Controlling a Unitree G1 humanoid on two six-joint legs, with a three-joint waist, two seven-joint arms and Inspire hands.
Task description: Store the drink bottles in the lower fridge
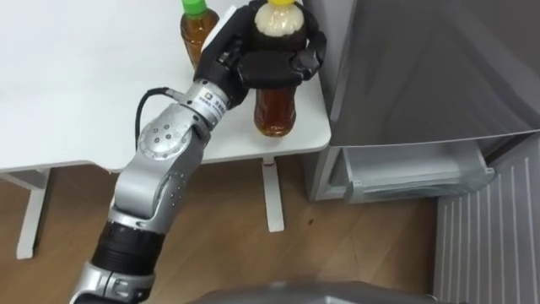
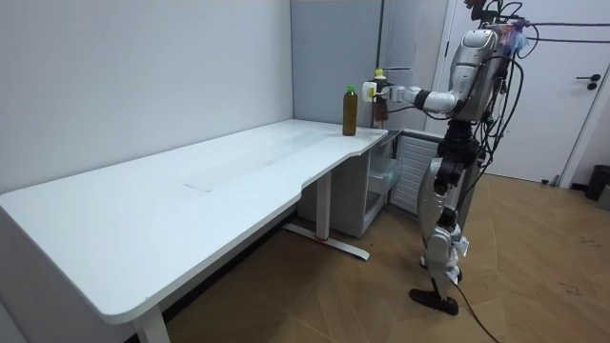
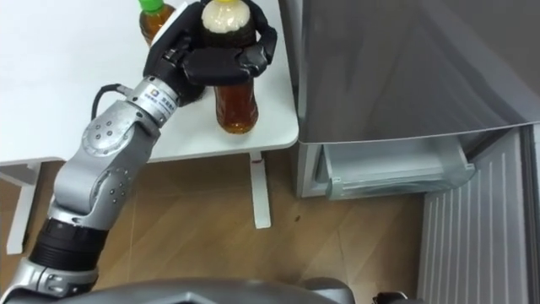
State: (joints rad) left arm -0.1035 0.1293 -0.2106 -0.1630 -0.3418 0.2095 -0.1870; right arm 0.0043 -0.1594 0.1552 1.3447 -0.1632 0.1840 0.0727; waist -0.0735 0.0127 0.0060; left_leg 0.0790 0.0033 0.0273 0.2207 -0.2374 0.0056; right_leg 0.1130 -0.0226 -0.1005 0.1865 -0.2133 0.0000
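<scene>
Amber tea fills the yellow-capped bottle [image 1: 274, 110], and the left hand [image 1: 270, 63] has it by the upper half, fingers and thumb curled right round it just under the cap. The robot stands upright at the far end of the white table [image 2: 191, 181], beside the grey fridge [image 1: 439, 67], with its arm stretched out over the table's corner. The bottle is upright and looks to be just off the tabletop, though I can't swear its base is clear. A green-capped bottle [image 1: 196, 29] stands on the table just beside the hand, on the side away from the fridge. Down below, the lower compartment [image 1: 413, 173] is open with a pale bin showing, and its door [image 1: 489, 245] is swung out to the robot's right. What worries me is the swing across. The grip sits high, so the heavy lower half could pendulum or slide through the fingers if the wrist tips. A careless pull-back could clip the green-capped bottle and send it rolling (it stands very close). The compartment is low, so the robot must bend well down. If it lowers too early, the bottle's base could knock the table edge or the fridge front.
</scene>
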